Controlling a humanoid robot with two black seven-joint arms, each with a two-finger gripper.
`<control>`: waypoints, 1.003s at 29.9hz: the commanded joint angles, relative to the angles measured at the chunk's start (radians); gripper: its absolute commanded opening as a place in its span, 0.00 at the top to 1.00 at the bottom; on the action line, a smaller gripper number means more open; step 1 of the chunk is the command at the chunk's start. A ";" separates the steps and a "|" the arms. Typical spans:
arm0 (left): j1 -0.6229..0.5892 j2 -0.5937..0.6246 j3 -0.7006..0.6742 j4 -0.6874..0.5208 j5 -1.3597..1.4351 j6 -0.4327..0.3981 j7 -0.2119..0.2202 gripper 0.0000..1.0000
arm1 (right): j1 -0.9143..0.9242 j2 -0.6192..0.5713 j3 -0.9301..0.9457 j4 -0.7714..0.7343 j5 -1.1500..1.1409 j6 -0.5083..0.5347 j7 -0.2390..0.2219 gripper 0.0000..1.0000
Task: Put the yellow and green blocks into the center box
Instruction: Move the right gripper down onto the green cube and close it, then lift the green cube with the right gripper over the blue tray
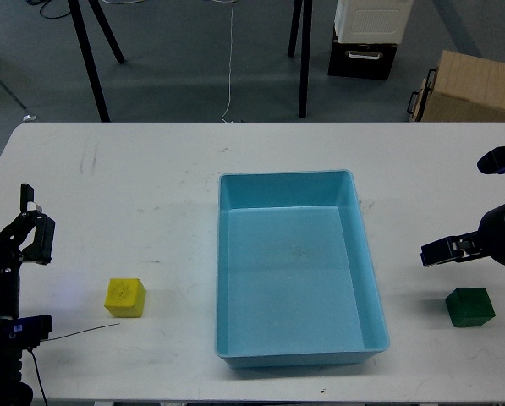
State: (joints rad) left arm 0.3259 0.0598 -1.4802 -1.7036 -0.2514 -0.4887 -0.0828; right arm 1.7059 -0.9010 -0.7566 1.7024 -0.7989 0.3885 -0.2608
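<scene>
A yellow block (125, 297) lies on the white table (150, 186), left of the light blue box (286, 177), which stands empty in the middle. A green block (470, 306) lies to the right of the box near the front edge. My left gripper (34, 222) is at the left edge, up and to the left of the yellow block, with its fingers apart and empty. My right gripper (469, 206) comes in from the right edge and is open. Its lower finger (445, 251) is just above the green block and clear of it.
Beyond the table's far edge stand black tripod legs (91, 59), a black and white case (366, 38) and a wooden cabinet (470, 85) on the grey floor. A thin black wire (79, 333) lies on the table near the yellow block.
</scene>
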 commanded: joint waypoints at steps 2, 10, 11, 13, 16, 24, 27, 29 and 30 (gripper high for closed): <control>-0.001 0.000 0.009 0.002 0.001 0.000 0.000 0.00 | -0.069 -0.027 -0.004 -0.001 -0.029 -0.017 -0.009 0.01; 0.002 0.000 0.009 0.002 0.000 0.000 0.000 0.00 | -0.112 -0.061 -0.004 -0.003 -0.049 -0.023 -0.025 0.01; 0.002 0.000 0.009 0.002 0.000 0.000 0.000 0.00 | -0.118 -0.065 -0.003 -0.004 -0.052 -0.028 -0.026 0.01; 0.004 0.000 0.009 0.002 0.000 0.000 0.000 0.00 | -0.138 -0.064 -0.003 -0.006 -0.054 -0.043 -0.026 0.01; 0.004 -0.002 0.009 0.002 0.000 0.000 0.000 0.00 | -0.163 -0.056 0.000 -0.026 -0.054 -0.057 -0.026 0.01; 0.002 0.002 0.034 0.019 0.001 0.000 -0.002 0.00 | -0.267 0.002 0.048 -0.063 -0.054 -0.089 -0.044 0.01; 0.002 0.002 0.035 0.025 0.001 0.000 -0.002 0.00 | -0.288 0.002 0.065 -0.066 -0.054 -0.089 -0.048 0.01; 0.001 0.002 0.037 0.030 0.001 0.000 -0.002 0.00 | -0.296 0.004 0.068 -0.064 -0.054 -0.091 -0.048 0.02; 0.001 0.002 0.037 0.032 0.001 0.000 0.000 0.00 | -0.298 0.004 0.068 -0.064 -0.054 -0.092 -0.048 0.03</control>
State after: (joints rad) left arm 0.3276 0.0613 -1.4451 -1.6782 -0.2501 -0.4887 -0.0844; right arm 1.4180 -0.8985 -0.6936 1.6378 -0.8531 0.2982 -0.3077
